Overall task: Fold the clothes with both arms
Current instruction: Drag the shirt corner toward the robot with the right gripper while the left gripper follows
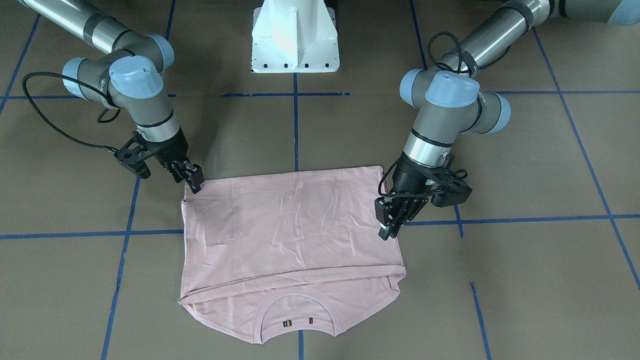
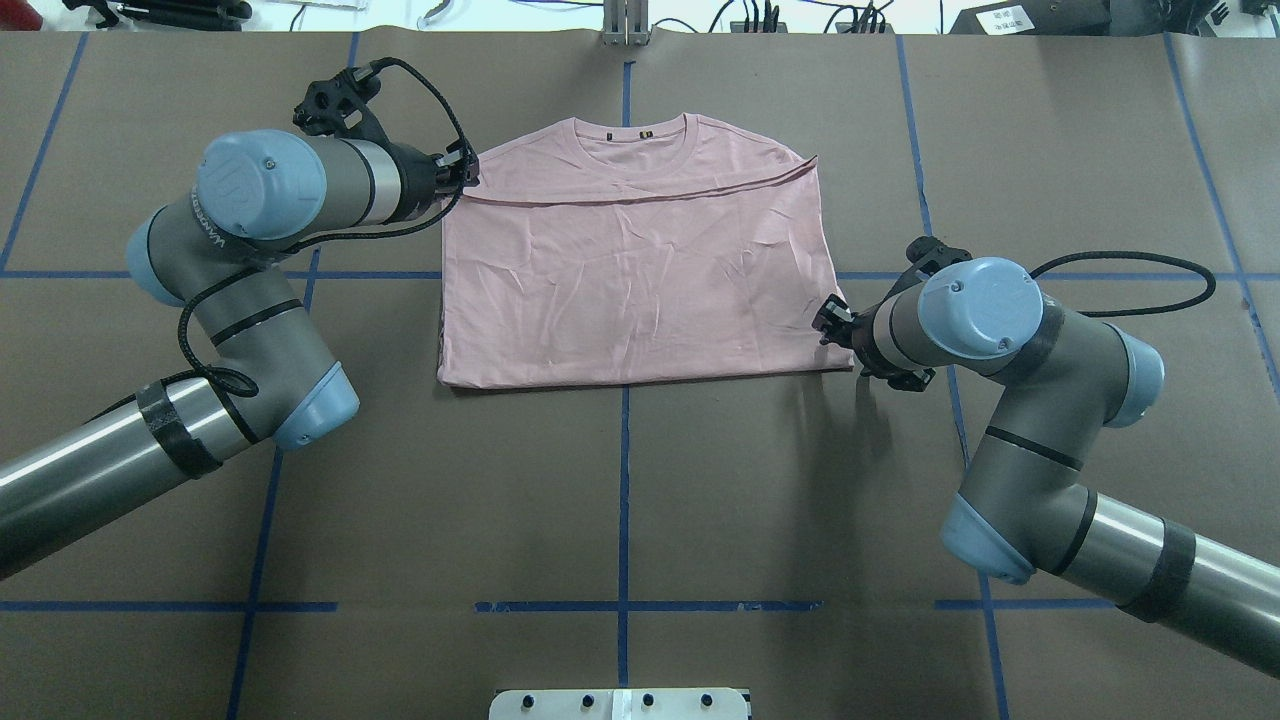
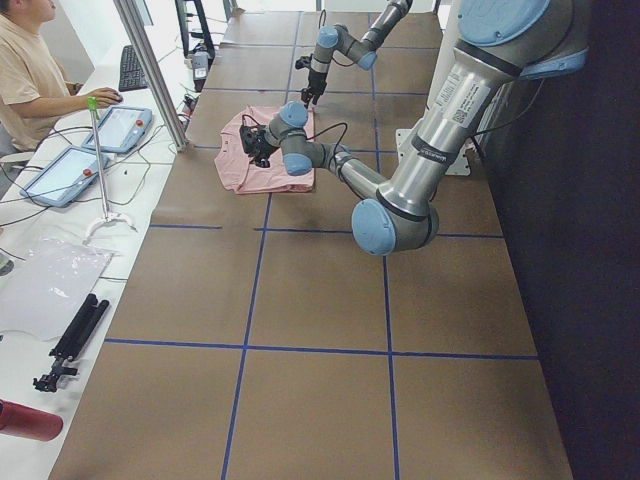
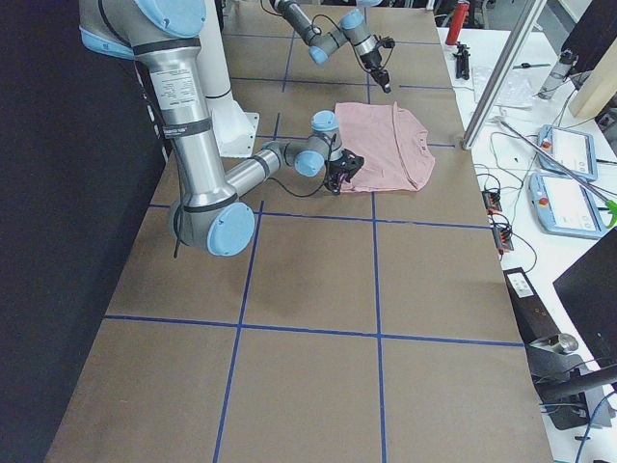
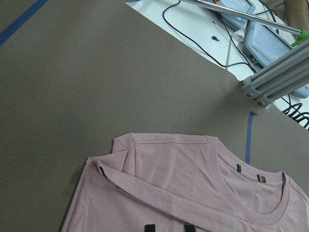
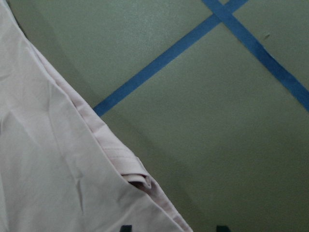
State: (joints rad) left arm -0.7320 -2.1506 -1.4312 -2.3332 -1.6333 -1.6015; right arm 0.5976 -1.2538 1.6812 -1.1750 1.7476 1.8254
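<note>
The pale pink T-shirt (image 1: 290, 235) lies flat on the brown table, its lower half folded up to just below the collar (image 2: 630, 135). The collar points away from the robot. No print shows. My left gripper (image 2: 465, 175) hovers above the shirt's left edge near the fold line, on the view's right in the front-facing view (image 1: 387, 230). Its fingertips (image 5: 149, 227) stand a little apart with nothing between them. My right gripper (image 2: 825, 322) is low at the shirt's near right corner (image 1: 196, 186). Its fingertips (image 6: 125, 228) are partly open at the folded edge.
The white pedestal base (image 1: 295, 40) stands behind the shirt on the robot's side. Blue tape lines (image 2: 624, 480) cross the table. An operator (image 3: 30, 70), tablets (image 3: 120, 125) and an aluminium post (image 3: 150, 70) are on the side bench past the far edge.
</note>
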